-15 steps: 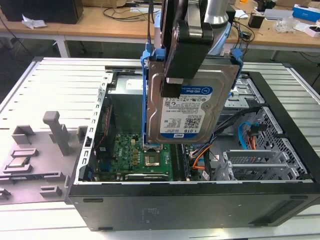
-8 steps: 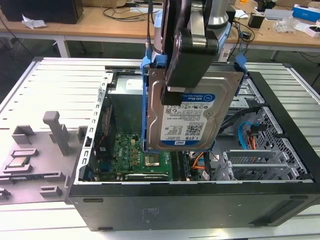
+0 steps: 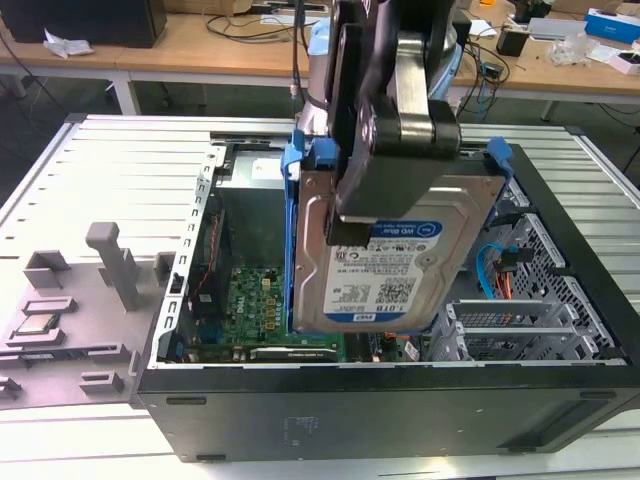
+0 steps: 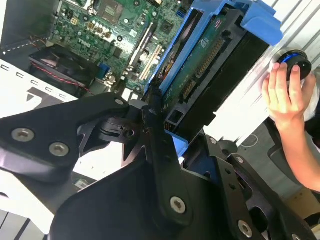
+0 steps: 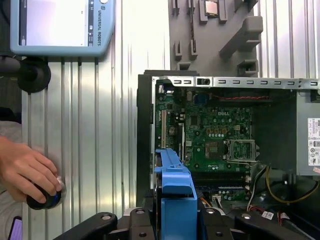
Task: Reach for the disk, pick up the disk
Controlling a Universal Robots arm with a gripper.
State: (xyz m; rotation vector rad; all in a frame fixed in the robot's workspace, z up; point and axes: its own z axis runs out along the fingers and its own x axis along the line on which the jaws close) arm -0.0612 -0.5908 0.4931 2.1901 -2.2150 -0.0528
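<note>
The black claw [image 3: 352, 215] is clamped on the disk [image 3: 400, 270] and holds it up on its edge above the open computer case [image 3: 380, 400]. The case lies on the ribbed metal counter [image 3: 110, 170]. In the first wrist view, a hand [image 5: 25, 170] rests on a round blue knob [image 5: 47, 197] by the counter's edge.

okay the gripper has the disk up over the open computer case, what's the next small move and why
Probably a short straight lift. The gripper is shut on the disk, which hangs upright above the computer case, its lower edge near the circuit board.
</note>
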